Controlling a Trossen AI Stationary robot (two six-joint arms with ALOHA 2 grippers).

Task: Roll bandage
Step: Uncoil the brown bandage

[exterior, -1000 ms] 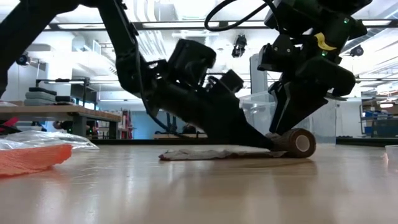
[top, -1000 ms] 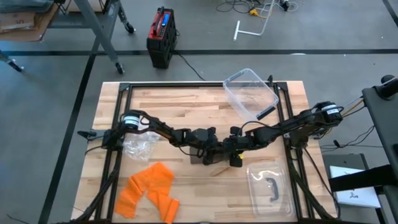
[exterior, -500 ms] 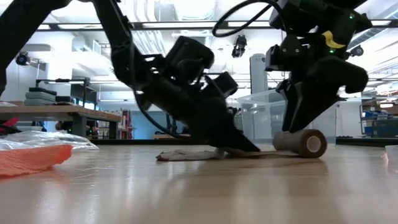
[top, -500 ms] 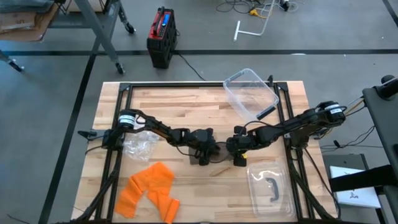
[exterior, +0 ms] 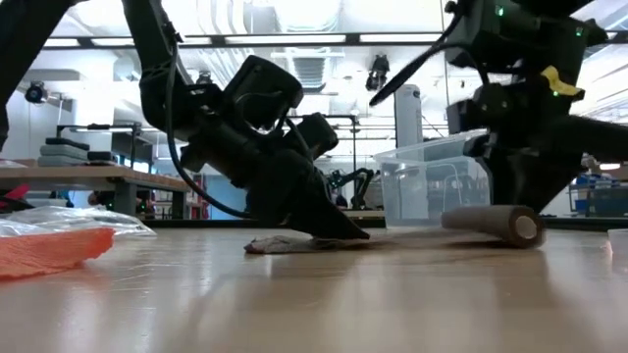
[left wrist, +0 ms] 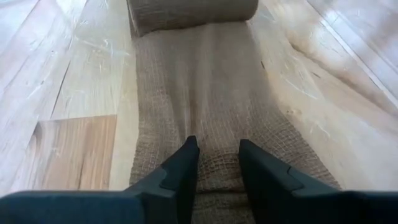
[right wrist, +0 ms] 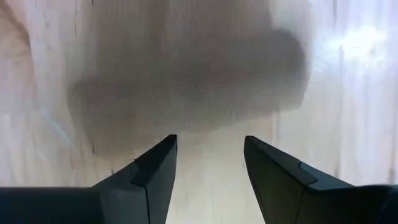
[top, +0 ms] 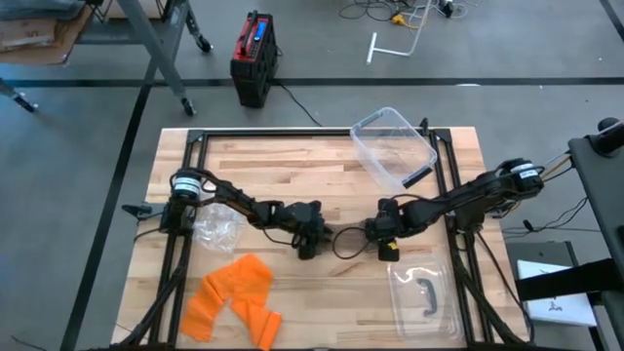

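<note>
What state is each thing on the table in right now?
bandage roll: lying on its side, partly rolled.
bandage tail: unrolled flat, left gripper fingertips open, pressing on it.
right gripper: open, just behind the roll.
clear bin: standing upright.
bin lid: flat on the table.
orange cloth: crumpled.
plastic bag: crumpled.
</note>
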